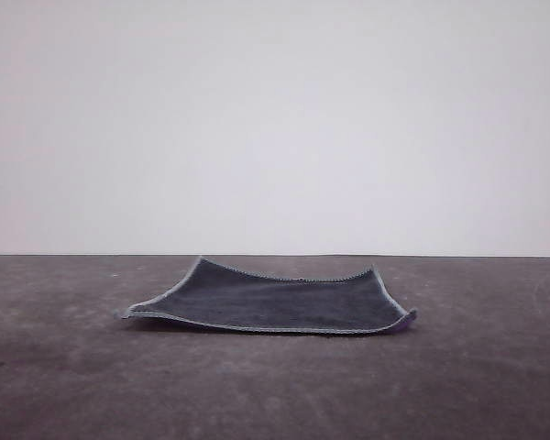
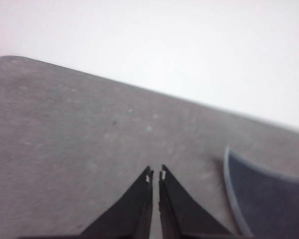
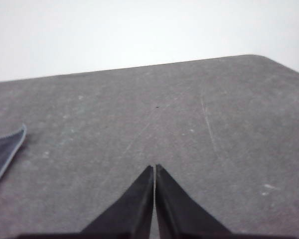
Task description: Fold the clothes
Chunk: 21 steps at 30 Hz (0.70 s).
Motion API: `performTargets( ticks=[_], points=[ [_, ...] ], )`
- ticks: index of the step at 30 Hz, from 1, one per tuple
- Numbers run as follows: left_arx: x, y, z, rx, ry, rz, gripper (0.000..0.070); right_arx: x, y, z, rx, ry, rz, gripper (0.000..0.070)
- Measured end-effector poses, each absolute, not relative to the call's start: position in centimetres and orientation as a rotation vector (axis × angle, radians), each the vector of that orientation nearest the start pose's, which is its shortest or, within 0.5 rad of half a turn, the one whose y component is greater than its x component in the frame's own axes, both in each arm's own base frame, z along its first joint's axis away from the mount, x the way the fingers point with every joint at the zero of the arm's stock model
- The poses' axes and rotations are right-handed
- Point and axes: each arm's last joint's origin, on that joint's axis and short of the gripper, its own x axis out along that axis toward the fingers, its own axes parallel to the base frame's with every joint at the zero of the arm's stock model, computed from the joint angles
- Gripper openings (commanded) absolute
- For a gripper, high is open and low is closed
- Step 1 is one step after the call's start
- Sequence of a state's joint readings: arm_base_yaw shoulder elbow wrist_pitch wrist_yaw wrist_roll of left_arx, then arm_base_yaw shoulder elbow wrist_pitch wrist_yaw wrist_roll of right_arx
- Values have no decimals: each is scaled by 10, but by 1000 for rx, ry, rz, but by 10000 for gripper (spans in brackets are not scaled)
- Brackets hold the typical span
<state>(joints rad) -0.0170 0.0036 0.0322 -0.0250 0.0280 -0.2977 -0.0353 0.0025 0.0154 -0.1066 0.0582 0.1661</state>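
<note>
The clothes (image 1: 275,301), a small square cloth, lie spread on the dark table with the charcoal-grey face up and light stitched edging around it; a sliver of purple shows under the near right corner. One corner of the clothes (image 2: 269,199) appears in the left wrist view, off to the side of my left gripper (image 2: 155,175). That gripper is shut, its black fingers together over bare table. My right gripper (image 3: 154,168) is shut too, hovering over bare table, with an edge of the clothes (image 3: 2,154) far off to its side.
The dark grey table (image 1: 73,385) has scuffed, bare surface around the cloth. Its far edge meets a plain white wall. A rounded table corner (image 3: 259,57) shows in the right wrist view.
</note>
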Motion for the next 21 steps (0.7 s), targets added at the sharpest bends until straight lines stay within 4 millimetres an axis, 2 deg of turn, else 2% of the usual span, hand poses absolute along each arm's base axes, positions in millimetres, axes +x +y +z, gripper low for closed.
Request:
performTargets(
  ticks=[4,8,13,21],
  points=[
    [96,-2,178,-415,-60,-59,4,96,-5,161,235,73,-98,0],
    [94,-2,184,-461,-53,-55,5,91,-5,183,292,27,-94,0],
    [83,-2,221,-472,-49,-51,6,81,-4,216,319,21,-90,0],
    [81,-3,259,-426,226,-17,5,81,-2,253,325,180,-43,0]
  ],
)
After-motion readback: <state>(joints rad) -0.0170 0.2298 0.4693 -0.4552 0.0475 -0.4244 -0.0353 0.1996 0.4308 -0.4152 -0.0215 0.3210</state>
